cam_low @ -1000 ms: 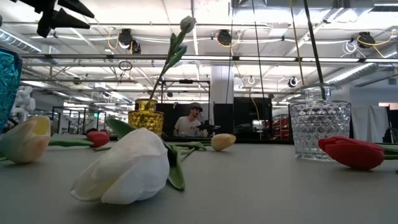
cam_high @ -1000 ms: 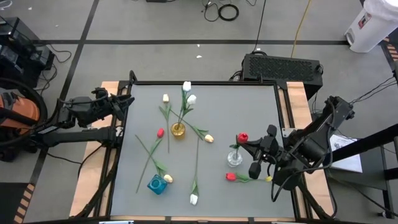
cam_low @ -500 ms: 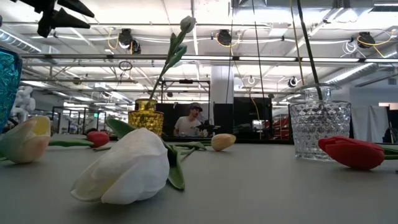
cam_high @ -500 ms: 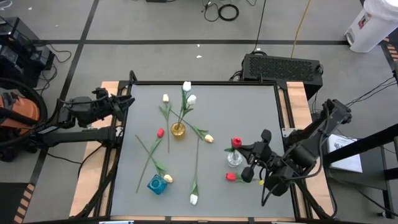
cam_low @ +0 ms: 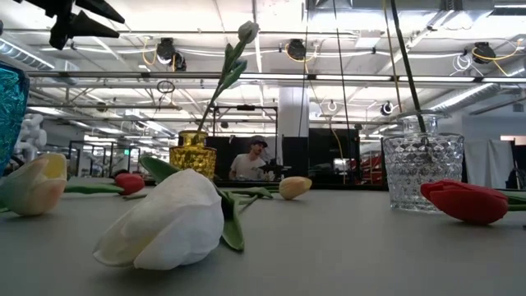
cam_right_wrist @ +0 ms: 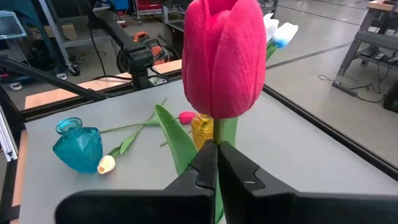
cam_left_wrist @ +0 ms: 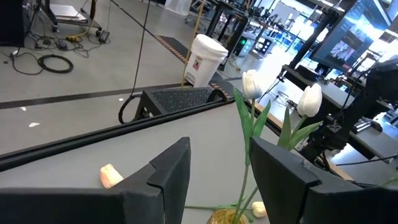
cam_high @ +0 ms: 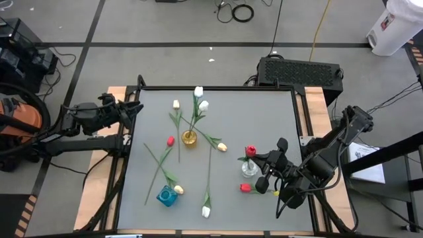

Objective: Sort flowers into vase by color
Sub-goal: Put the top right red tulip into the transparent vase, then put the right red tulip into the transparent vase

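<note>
High view: right gripper [cam_high: 269, 166] sits at the table's right side, just beside the clear vase [cam_high: 249, 168]; left gripper [cam_high: 134, 110] waits at the far-left table edge.
Right gripper state: fingers pinched on the stem of a red tulip [cam_right_wrist: 222, 57], just under the head, flower upright.
Left gripper state: fingers apart, holding nothing, seen in the left wrist view.
Task thing: red tulip's head [cam_high: 250, 151] hangs above the clear vase; low view shows a thin stem running down into the vase mouth [cam_low: 423, 119].
Step in hand (judged): seating the red tulip in the clear vase.
Doing it well: keep the stem vertical, lower until its end reaches the vase bottom, then part the fingers without tugging; the vase looks light and could tip if the stem drags its rim.
Other flowers: second red tulip [cam_high: 246, 188] lies just near of the clear vase; two white tulips [cam_high: 200, 98] stand in the gold vase [cam_high: 190, 138]; yellow, white and red ones lie loose mid-table; blue vase [cam_high: 166, 196] holds none.
Surface: grey matte table [cam_high: 231, 112], black-edged.
Room: grey floor with cables, a person at a far workstation in the low view.
</note>
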Controlling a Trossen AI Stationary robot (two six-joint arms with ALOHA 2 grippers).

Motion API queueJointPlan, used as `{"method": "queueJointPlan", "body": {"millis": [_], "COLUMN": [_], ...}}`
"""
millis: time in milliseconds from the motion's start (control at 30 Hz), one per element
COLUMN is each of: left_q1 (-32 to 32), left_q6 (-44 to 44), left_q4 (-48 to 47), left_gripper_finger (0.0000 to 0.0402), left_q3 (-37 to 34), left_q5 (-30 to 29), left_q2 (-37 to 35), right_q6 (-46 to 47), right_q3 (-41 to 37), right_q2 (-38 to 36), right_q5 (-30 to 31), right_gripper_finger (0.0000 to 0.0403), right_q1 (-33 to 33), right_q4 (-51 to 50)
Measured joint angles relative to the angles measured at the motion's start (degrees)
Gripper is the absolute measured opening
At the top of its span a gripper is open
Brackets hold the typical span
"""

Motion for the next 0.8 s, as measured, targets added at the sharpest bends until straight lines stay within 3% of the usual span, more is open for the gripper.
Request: {"method": "queueJointPlan", "body": {"millis": [200,600,800], "left_q1": [0.0,0.0,0.0], "left_q6": [0.0,-0.1,-0.2], "left_q4": [0.0,0.0,0.0], "left_gripper_finger": [0.0171,0.0171,0.0171], "left_q3": [0.0,0.0,0.0], "left_q5": [0.0,0.0,0.0], "left_q2": [0.0,0.0,0.0], "right_q6": [1.5,7.7,7.9], "right_q3": [0.0,0.0,0.0], "right_q2": [0.0,-0.2,-1.8], "right_q5": [0.0,-2.0,-11.3], "right_gripper_finger": [0.0013,0.0125,0.0160], "right_q1": [0.0,0.0,0.0], "right_q4": [-1.7,-10.2,-14.4]}}
